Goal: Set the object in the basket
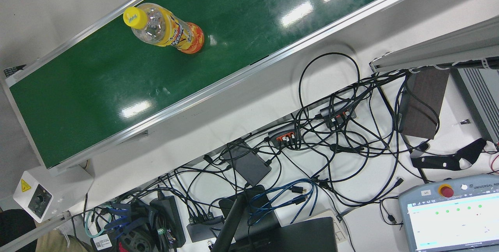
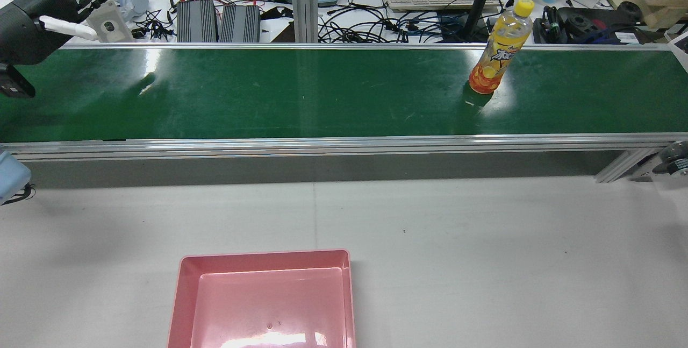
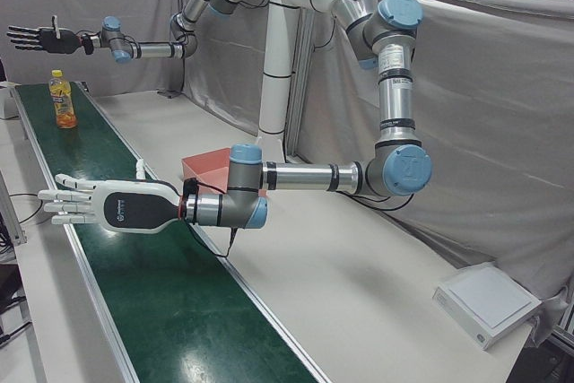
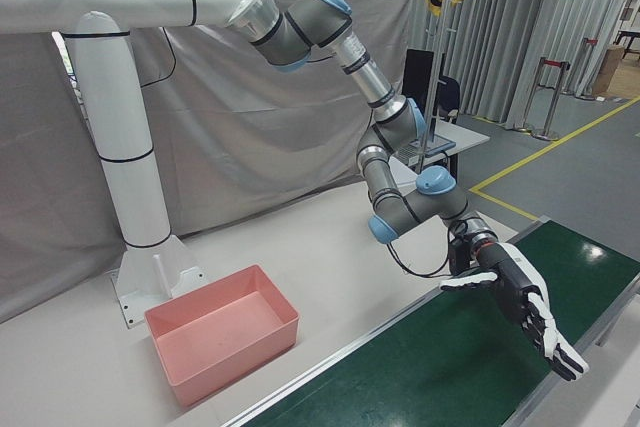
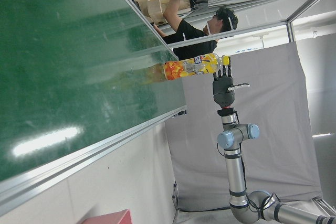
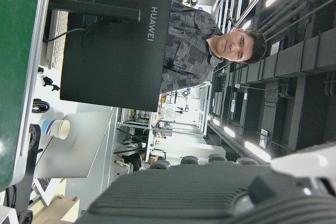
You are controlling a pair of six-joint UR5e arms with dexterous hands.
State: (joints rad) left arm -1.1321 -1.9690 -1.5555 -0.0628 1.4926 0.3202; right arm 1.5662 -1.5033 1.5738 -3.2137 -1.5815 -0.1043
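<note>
Station with conveyor and basket, before any grasp. The orange drink bottle (image 2: 497,49) stands upright on its base on the green conveyor belt (image 2: 301,92), yellow cap up. That pose leaves its body free for a side grasp.

The right hand (image 3: 40,38) hovers well beyond the bottle and higher than its cap. Its fingers are spread apart and it holds nothing. It does not appear to be placed there to meet the bottle on the belt.

The left hand (image 3: 90,208) floats over the other end of the belt with the bottle well apart from it, far off to its palm side. It too is flat, with fingers apart and nothing in its grip. Judged by that pose, it is the more likely of the two to take the bottle.

The pink basket (image 2: 263,255) rests on the white surface (image 2: 484,240), on the robot's side of the belt and between the two hands. It contains nothing, so the placing step is not yet done. Its open top and low walls would allow a drop from above.
</note>
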